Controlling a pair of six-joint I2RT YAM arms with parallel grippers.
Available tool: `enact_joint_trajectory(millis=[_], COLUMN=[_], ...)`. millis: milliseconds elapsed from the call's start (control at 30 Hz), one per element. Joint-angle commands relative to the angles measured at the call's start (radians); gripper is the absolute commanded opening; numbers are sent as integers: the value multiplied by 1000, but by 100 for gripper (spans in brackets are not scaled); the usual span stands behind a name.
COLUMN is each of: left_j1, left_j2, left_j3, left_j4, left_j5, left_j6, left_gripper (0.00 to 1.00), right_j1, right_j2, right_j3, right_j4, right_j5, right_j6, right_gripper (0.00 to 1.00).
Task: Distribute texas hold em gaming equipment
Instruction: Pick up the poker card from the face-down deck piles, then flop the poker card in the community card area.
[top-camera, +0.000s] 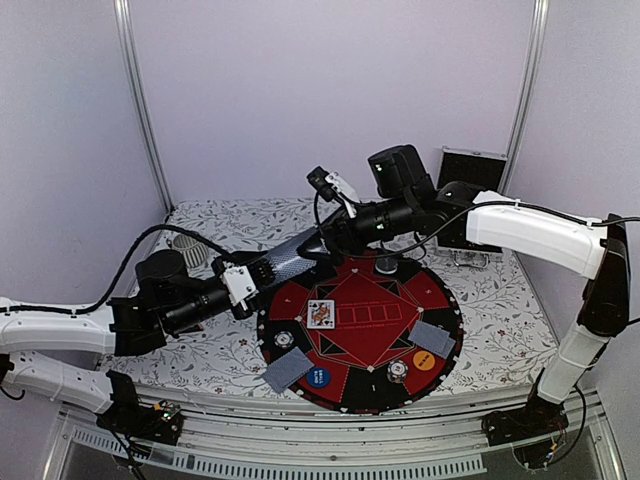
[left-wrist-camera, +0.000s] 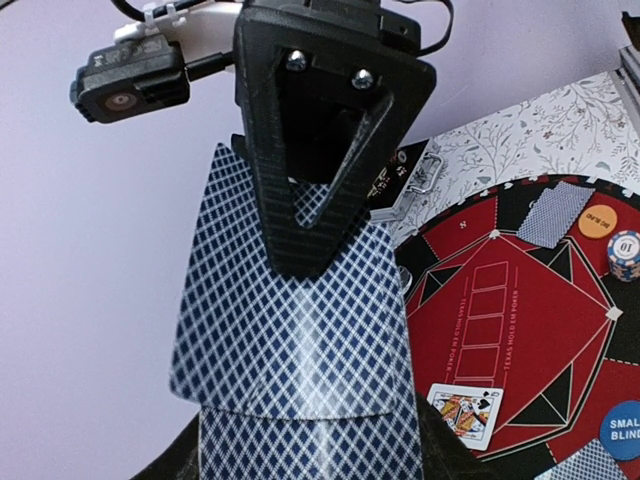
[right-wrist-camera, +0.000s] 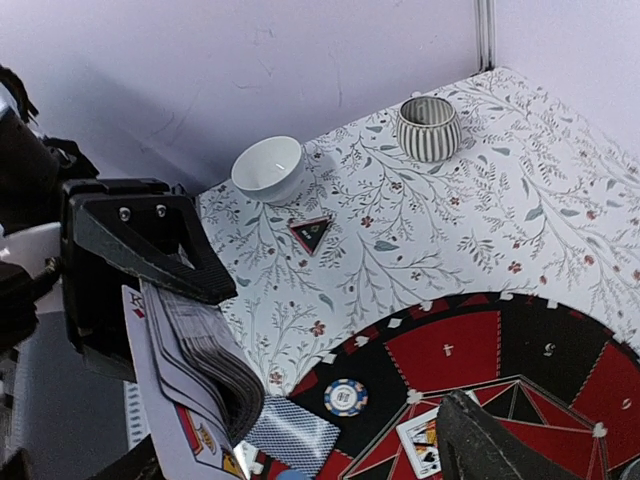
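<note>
Poker mat, centre of top view, is part-laid. One face-down card pair lies at its lower left, a second card pair at its right. One face-up king sits at the left end of the printed row. The four boxes beside it are bare, so I judge most community cards are left to deal. Blue disc & orange disc are on the lower rim, w/ a striped chip near the blue and another chip near the orange. Approx half done by my reckoning; can't tell if more seats want cards.

Tools: left gripper, left-centre of top view, is clamped on the deck, held up off the table by the mat's upper-left edge. Right gripper meets it from the right w/ jaws wide apart. One finger lies across the back of the top card, which sits offset from the pack. No pinch on it visible.
</note>
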Motion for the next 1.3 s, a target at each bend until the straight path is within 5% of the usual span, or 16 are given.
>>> enact_joint_trajectory(millis=[0, 167, 433, 933, 1100, 1267], left_j1=[-18, -18, -20, -18, -18, -17], left_j2=[-15, -11, -6, 0, 5, 6], left_j3=[-1, 2, 3, 8, 15, 15], left_j4=[34, 37, 40, 52, 62, 77], left_j5=[2, -20, -29, -72, -106, -140], left_j6=[-16, -20, -21, -21, -23, -22], left_gripper=[51, 51, 51, 51, 51, 51], right_j1=[-6, -8, -27, -104, -147, -143], right_j2=[-18, -35, -82, -261, -305, -166], right_j3=[-1, -2, -21, -65, -135, -191], right_j4=[-14, -29, -61, -134, -135, -150], right_j5=[-53, -42, 0, 161, 387, 603], right_j6=[-6, -10, -10, -62, -74, -111], right_gripper=[67, 31, 5, 2, 2, 2])
